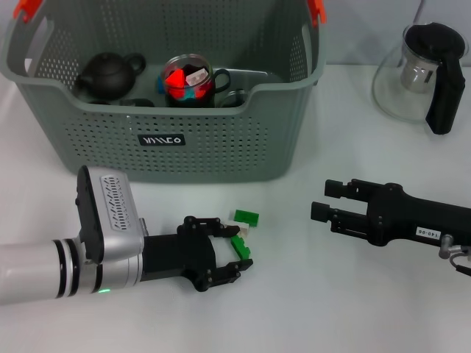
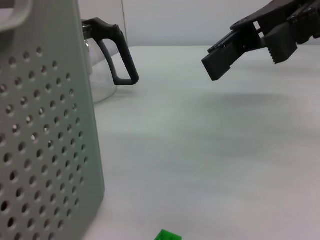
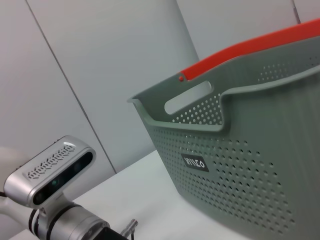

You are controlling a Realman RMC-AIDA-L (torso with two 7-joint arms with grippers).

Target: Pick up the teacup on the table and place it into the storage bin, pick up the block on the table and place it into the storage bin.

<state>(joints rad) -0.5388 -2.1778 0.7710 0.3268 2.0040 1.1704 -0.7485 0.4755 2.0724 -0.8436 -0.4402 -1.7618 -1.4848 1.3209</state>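
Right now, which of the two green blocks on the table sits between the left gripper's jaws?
The green block nearer the robot, between the left gripper's open jaws. The other green block lies apart, closer to the storage bin, outside the jaws.

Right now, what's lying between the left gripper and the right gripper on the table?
Nothing: in the head view only bare white table separates the left gripper, beside the green block, from the right gripper.

The light was bright and even, maybe from lamps above. The white table [image 1: 309, 294] had only soft, faint shadows, one at 3 o'clock in the left wrist view. The storage bin [image 2: 45, 140] looked blurry up close there.
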